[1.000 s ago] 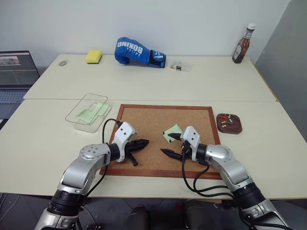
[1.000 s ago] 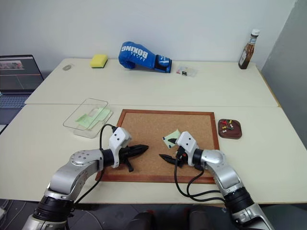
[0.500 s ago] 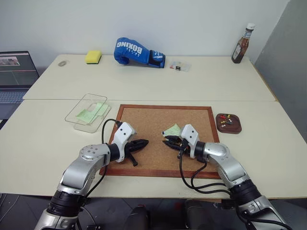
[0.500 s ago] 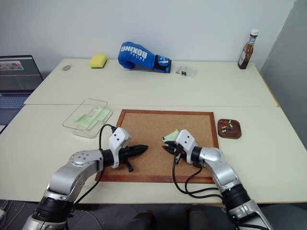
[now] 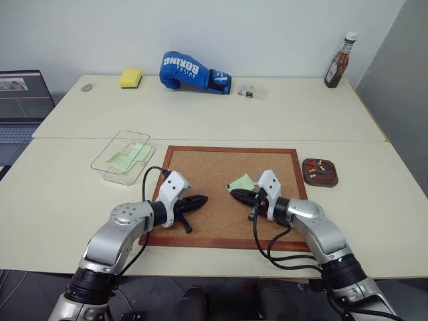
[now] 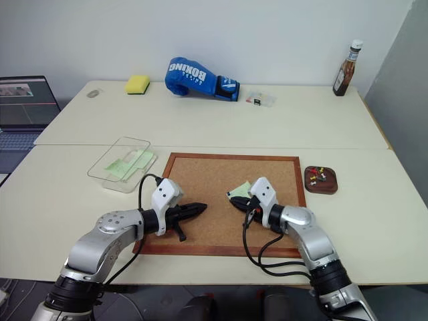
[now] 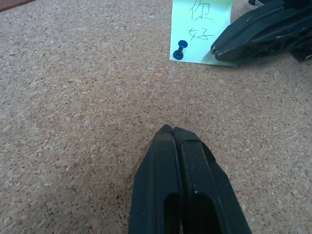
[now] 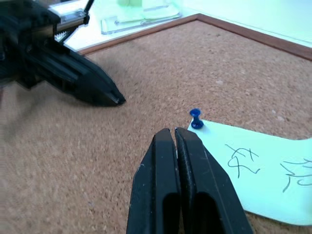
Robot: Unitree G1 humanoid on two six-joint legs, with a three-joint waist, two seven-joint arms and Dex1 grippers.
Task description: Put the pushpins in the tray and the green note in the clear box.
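A pale green note (image 5: 242,182) with handwriting lies on the corkboard (image 5: 200,167), held at one corner by a dark blue pushpin (image 8: 196,118). My right gripper (image 8: 170,131) is shut and empty, its tip just short of that pushpin at the note's edge. My left gripper (image 5: 203,198) is shut and empty, hovering over bare cork left of the note. The dark brown tray (image 5: 328,179) sits right of the board with several pushpins (image 5: 318,165) in it. The clear box (image 5: 122,156), left of the board, holds green paper.
At the back of the table are a blue boxing glove (image 5: 194,71), a yellow sponge (image 5: 131,79), a small clear case (image 5: 251,91) and a sauce bottle (image 5: 338,61). A laptop (image 5: 23,107) stands at the far left.
My right gripper has gone from open to shut beside the note. The left gripper has stayed still.
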